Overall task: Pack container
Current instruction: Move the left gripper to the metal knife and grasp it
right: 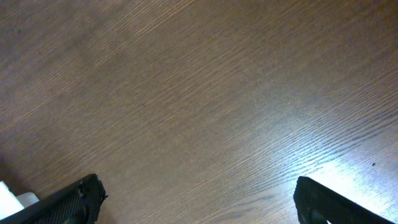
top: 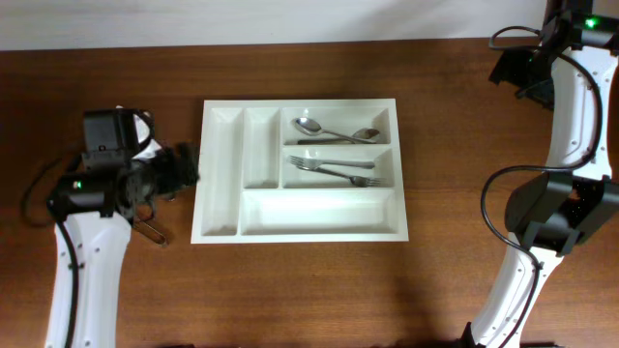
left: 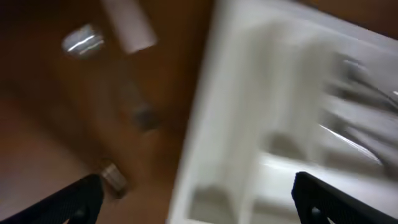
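Observation:
The container (top: 319,213) is a large white cutlery tray in the middle of the table. Two spoons (top: 334,130) lie in its upper right compartment and two forks (top: 334,168) in the one below; the other compartments are empty. My left gripper (top: 182,169) is just left of the tray's left edge. In the blurred left wrist view its fingers (left: 196,205) are wide open and empty, straddling the tray's left wall (left: 249,124). My right gripper (top: 517,70) is at the far right back, open and empty over bare wood (right: 196,199).
A metal utensil (top: 152,230) lies on the table under my left arm. The left wrist view shows blurred pieces on the wood left of the tray: a shiny one (left: 83,42), a white one (left: 130,25) and a small metal end (left: 114,178). Cables hang by the right arm (top: 493,208).

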Tool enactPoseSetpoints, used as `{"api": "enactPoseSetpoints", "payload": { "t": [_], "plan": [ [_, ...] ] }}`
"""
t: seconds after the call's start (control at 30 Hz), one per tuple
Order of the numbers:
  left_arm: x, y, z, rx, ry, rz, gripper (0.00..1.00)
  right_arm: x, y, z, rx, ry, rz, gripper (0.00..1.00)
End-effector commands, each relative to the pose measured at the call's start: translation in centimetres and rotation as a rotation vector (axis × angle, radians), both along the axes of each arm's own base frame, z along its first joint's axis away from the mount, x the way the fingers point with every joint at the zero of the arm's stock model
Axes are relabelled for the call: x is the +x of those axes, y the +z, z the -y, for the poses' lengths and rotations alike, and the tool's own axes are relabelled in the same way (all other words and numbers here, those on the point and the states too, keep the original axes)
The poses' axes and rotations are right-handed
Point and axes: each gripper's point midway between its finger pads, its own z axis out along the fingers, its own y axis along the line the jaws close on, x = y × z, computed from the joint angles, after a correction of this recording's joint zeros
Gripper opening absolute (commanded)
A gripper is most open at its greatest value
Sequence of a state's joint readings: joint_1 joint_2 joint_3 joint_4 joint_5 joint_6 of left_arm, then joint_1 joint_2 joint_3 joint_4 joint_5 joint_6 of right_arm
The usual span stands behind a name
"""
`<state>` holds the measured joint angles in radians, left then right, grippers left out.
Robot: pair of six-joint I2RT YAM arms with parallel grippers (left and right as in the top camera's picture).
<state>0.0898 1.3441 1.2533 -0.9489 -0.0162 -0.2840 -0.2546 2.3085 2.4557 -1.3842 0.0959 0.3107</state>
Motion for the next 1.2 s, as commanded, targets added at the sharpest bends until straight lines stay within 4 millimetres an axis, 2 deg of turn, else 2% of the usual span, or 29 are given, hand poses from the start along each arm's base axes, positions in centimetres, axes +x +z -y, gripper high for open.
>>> {"api": "enactPoseSetpoints", "payload": {
  "t": [0.0, 0.23, 0.27, 0.37, 0.4, 0.6, 0.8, 0.87, 0.93, 1.03, 1.17],
  "plan": [
    [-0.8, -1.2, -6.7, 0.083, 0.494, -0.021, 0.99, -0.1, 1.3, -0.3, -0.006, 0.000, 0.025, 0.99],
    [-0.2, -6.1, -7.1, 0.099, 0.496, -0.174, 0.99, -0.1, 1.3, -0.3, -0.006, 0.000, 0.025, 0.99],
    [-0.2, -7.8, -7.2, 0.110, 0.497, -0.232, 0.91, -0.1, 1.3, -0.3, -0.006, 0.000, 0.025, 0.99],
    [-0.2, -9.9, -6.7, 0.058, 0.521, -0.288, 0.91, -0.1, 1.3, -0.3, -0.006, 0.000, 0.025, 0.99],
    [-0.4, -11.2, -6.5, 0.015, 0.560, -0.325, 0.91, -0.1, 1.3, -0.3, -0.006, 0.000, 0.025, 0.99],
    [-2.2, -14.6, -7.1, -0.084, 0.701, -0.453, 0.89, -0.1, 1.3, -0.3, -0.006, 0.000, 0.025, 0.99],
    [-4.4, -15.8, -8.5, -0.153, 0.779, -0.534, 0.89, -0.1, 1.3, -0.3, -0.006, 0.000, 0.025, 0.99],
    [-5.6, -16.2, -9.5, -0.183, 0.813, -0.557, 0.80, -0.1, 1.3, -0.3, -0.006, 0.000, 0.025, 0.99],
    [-5.7, -16.5, -9.8, -0.198, 0.792, -0.555, 0.74, -0.1, 1.3, -0.3, -0.007, 0.000, 0.025, 0.99],
    [-4.7, -17.1, -10.0, -0.233, 0.697, -0.515, 0.65, -0.1, 1.3, -0.3, -0.006, 0.000, 0.025, 0.99],
    [-4.6, -18.0, -10.0, -0.233, 0.687, -0.493, 0.65, -0.1, 1.3, -0.3, -0.006, 0.000, 0.025, 0.99]
  ]
}}
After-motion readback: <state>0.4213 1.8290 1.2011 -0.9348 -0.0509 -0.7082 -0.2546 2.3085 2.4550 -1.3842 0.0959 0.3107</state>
